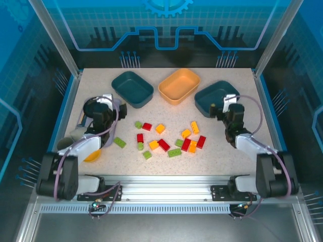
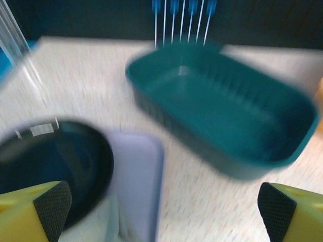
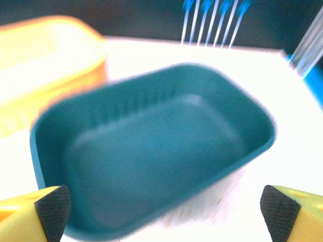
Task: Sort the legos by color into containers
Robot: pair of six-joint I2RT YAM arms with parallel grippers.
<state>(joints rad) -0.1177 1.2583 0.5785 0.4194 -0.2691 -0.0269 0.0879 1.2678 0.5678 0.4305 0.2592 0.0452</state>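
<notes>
Across the speckled worktop (image 1: 227,161), you have the whole job ahead of you. Three containers sit along the far side: one dark teal tray (image 1: 132,88) at eleven o'clock, the orange tray (image 1: 179,85) at twelve, the second teal tray (image 1: 212,97) at one. All three look bare inside; both wrist views, blurred as they are, show teal floors with no brick on them. Your left arm (image 1: 96,131) reaches toward the eleven o'clock tray and your right arm (image 1: 242,138) toward the one o'clock tray, with a black round pan (image 2: 55,166) close under the left wrist. The left fingers (image 2: 50,206) stand wide apart with nothing between them, and the right fingers (image 3: 50,209) likewise. The legos (image 1: 164,143), red, orange-yellow and lime green, lie loose and mixed at the middle of the worktop, drifting toward six o'clock, well apart from every tray. By my reckoning none is sorted, so every brick needs picking and placing
</notes>
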